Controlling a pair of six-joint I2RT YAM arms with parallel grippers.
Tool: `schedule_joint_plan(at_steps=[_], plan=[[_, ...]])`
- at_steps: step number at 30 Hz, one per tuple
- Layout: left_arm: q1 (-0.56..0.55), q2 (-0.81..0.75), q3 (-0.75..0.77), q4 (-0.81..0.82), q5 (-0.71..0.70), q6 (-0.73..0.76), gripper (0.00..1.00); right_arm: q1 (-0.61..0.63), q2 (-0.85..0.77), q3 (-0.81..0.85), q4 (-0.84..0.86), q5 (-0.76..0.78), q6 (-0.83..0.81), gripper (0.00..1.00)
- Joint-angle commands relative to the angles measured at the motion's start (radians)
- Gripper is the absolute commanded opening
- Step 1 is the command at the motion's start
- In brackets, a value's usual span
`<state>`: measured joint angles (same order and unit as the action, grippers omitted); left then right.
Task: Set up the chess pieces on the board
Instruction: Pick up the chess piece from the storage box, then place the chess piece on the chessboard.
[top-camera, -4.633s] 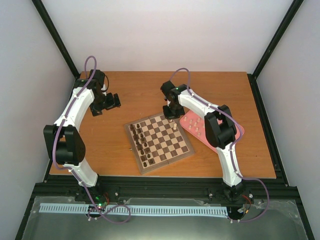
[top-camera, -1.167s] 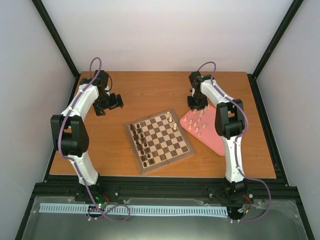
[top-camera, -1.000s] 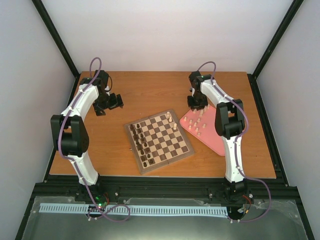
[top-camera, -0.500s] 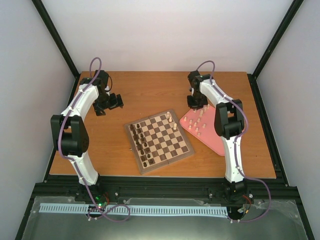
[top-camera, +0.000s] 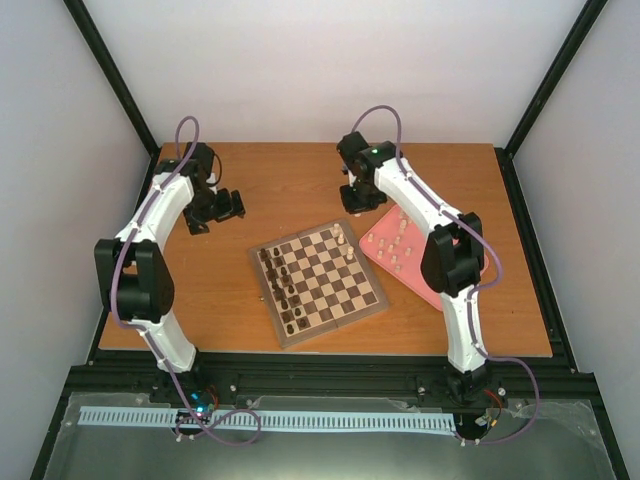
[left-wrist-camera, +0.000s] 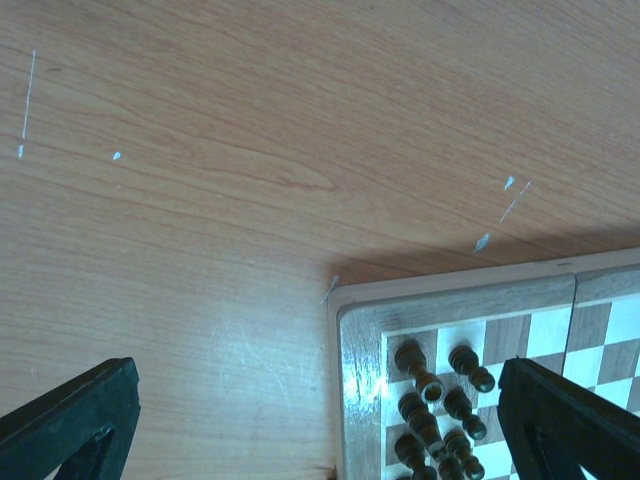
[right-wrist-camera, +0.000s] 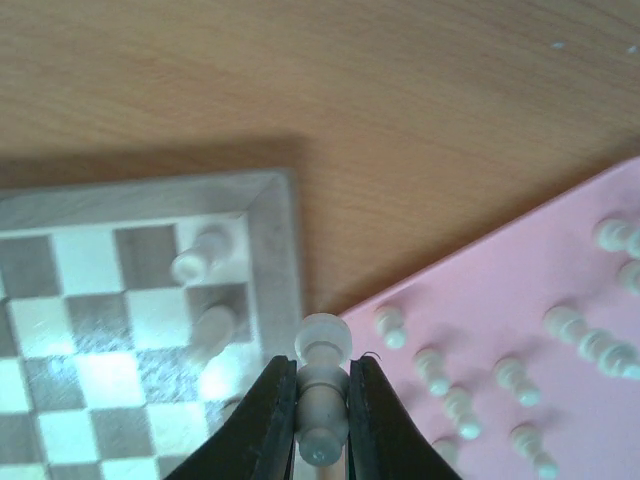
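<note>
The board (top-camera: 320, 283) lies mid-table, dark brown pieces (top-camera: 282, 290) along its left edge and pale pieces (top-camera: 343, 240) at its far right corner. My right gripper (right-wrist-camera: 322, 400) is shut on a pale chess piece (right-wrist-camera: 323, 385), held above the gap between the board's corner (right-wrist-camera: 270, 230) and the pink tray (right-wrist-camera: 520, 330). In the top view it (top-camera: 357, 199) hovers behind the board. Several pale pieces (top-camera: 397, 250) lie on the tray. My left gripper (top-camera: 222, 207) is open and empty, over bare table left of the board; its fingertips (left-wrist-camera: 70, 420) are wide apart.
The pink tray (top-camera: 440, 290) sits right of the board, touching its corner area. The left wrist view shows the board's corner (left-wrist-camera: 350, 310) with dark pieces (left-wrist-camera: 430, 385). The table's back edge and black frame posts lie behind both arms.
My right gripper has lifted off the tray's far end with a pale piece and moved left toward the board's far corner. The left arm has barely moved.
</note>
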<state>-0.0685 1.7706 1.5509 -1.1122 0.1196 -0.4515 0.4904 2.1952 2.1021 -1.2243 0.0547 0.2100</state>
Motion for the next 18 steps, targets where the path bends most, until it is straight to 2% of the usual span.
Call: schedule_joint_plan(at_steps=[1, 8, 18], plan=[[-0.006, -0.064, -0.030, 0.022, 0.006, 0.014, 1.00, 0.038, -0.075, -0.057, -0.032, -0.027, 0.041, 0.03], [-0.005, -0.098, -0.052, 0.027, 0.002, 0.015, 1.00, 0.076, -0.153, -0.209, 0.009, -0.046, 0.060, 0.03], [-0.006, -0.126, -0.068, 0.030, -0.005, 0.002, 1.00, 0.096, -0.135, -0.258, 0.080, -0.090, 0.064, 0.04]])
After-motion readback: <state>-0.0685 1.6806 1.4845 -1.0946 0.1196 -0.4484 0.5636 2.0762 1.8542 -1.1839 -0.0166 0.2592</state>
